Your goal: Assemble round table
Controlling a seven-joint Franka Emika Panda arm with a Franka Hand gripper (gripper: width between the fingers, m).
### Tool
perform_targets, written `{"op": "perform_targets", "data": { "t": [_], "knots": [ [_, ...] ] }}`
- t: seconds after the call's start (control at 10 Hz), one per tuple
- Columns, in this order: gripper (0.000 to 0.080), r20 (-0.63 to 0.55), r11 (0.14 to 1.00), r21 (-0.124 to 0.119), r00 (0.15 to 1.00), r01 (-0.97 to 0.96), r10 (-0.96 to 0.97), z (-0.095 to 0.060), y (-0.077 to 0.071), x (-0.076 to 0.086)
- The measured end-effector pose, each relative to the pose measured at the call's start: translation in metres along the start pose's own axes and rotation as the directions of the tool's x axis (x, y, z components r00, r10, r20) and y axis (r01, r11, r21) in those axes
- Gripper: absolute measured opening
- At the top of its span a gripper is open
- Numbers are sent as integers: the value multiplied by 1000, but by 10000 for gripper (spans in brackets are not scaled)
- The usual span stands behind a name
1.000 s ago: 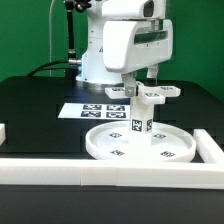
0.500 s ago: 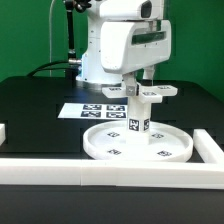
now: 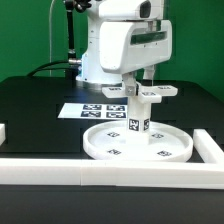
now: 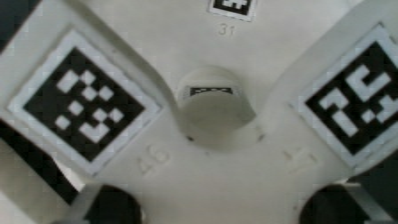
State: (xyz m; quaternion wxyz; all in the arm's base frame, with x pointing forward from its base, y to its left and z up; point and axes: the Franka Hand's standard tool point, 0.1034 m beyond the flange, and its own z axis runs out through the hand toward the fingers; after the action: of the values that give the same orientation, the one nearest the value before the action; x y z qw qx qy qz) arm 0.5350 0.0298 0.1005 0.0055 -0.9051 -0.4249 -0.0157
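The large rimmed disc top [image 3: 112,146] lies flat near the front border bar. The short cylindrical leg [image 3: 137,119] stands upright at its middle. The flat cross-shaped base [image 3: 158,92] sits level on top of the leg. My gripper [image 3: 141,86] comes straight down onto the base. In the wrist view the base [image 4: 214,150] fills the picture, with two square markers and the leg showing below, between two of its arms. My gripper [image 4: 237,205] has its dark fingertips [image 4: 111,206] on either side of the base, shut on it.
The marker board [image 3: 85,110] lies on the black table behind the disc. White border bars run along the front [image 3: 100,170], at the exterior view's right [image 3: 210,148] and at its left [image 3: 4,131]. The arm's white body [image 3: 125,45] stands above.
The base and gripper look turned very slightly since the earliest frame. Nothing has visibly moved in the last half second.
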Motion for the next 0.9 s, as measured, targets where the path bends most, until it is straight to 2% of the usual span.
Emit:
{"op": "perform_targets", "data": {
  "t": [0.2,0.4,0.6,0.7,0.9],
  "knots": [
    [443,-3,977,1,977,-213,213,0,0,0],
    [445,-12,903,-3,903,-429,429,0,-2,0],
    [445,-13,761,9,761,-649,649,0,-8,1],
    [445,-12,708,10,708,-706,706,0,-8,1],
    [445,-18,545,16,545,-838,838,0,-10,3]
  ]
}}
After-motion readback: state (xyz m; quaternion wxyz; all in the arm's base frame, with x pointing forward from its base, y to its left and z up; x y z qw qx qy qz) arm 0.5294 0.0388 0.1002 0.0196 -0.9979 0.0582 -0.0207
